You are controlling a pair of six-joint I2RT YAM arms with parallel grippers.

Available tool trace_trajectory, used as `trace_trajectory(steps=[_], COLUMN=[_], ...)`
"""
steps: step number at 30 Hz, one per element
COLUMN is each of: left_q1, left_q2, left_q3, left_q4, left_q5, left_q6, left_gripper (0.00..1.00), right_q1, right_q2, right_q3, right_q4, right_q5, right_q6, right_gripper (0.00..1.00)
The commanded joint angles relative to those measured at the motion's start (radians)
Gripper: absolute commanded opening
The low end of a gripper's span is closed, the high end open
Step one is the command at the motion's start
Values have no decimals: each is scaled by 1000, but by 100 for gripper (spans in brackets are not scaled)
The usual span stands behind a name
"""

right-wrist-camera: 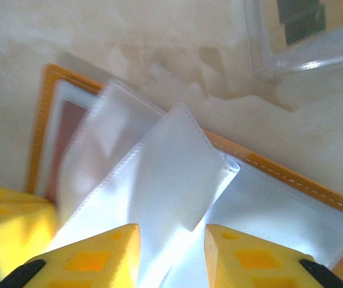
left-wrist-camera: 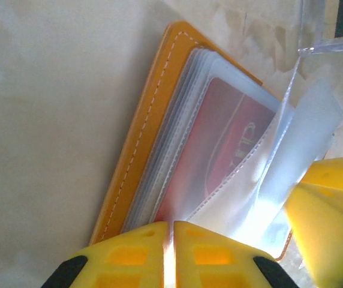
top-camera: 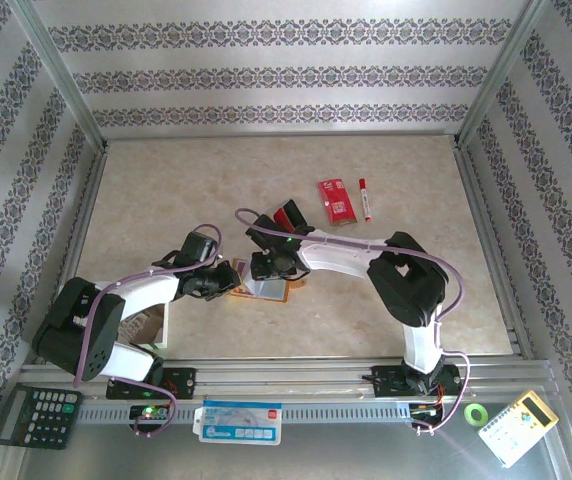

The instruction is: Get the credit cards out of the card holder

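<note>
Top external view: flat orange wallet-like card holder (top-camera: 266, 292) lying open on the beige marbled tabletop (top-camera: 166, 190), near the middle, between the two arms' claws.
Left gripper (left-wrist-camera: 171, 240): yellow fingers pressed together, a hairline slit between them, poised over the holder's near end; whether anything is nipped there, impossible to tell.
Right gripper (right-wrist-camera: 171, 234): yellow fingers standing apart, a frosted clear pocket leaf (right-wrist-camera: 159, 174) rising between them; grip on it unclear.
Pocketed card: thin red plastic card (left-wrist-camera: 219, 150) sleeved inside a clear pocket of the holder, beside the orange stitched cover.
Loose object: small red-and-black box-like thing on the tabletop just beyond the right claw.
Far right: red packet with white print (top-camera: 336, 201), red-capped white marker (top-camera: 366, 198) just beside it.
Near rail: black calculator (top-camera: 34, 415) at left; blue-and-white labelled box (top-camera: 238, 422) in the middle; green tape ring (top-camera: 477, 413) and yellow-and-white calculator (top-camera: 518, 428) at right.
Background: clear plastic box (right-wrist-camera: 291, 36) beyond the holder.
</note>
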Motion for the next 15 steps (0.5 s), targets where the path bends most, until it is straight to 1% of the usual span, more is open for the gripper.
trace_trajectory(steps=[1,5,10,15], left_q1=[-19,-19,-18,-18], left_q2=[26,27,29,28], left_q3=[-10,-16,-18,-21], left_q4=[-40,-32,-27,-24], left_q5=[-50,-50,-45,-41], left_q6=[25,26,24,21], left_gripper=[12,11,10,10], right_q1=[-9,-6,-12,-19], right_q2=[-61,-50,14,73], right_q3=[-12,-6,39,91], right_q4=[48,66,61,17], right_q5=[4,-20,-48,-6], right_q6=[73,133,202,259], right_gripper=[38,44,47,55])
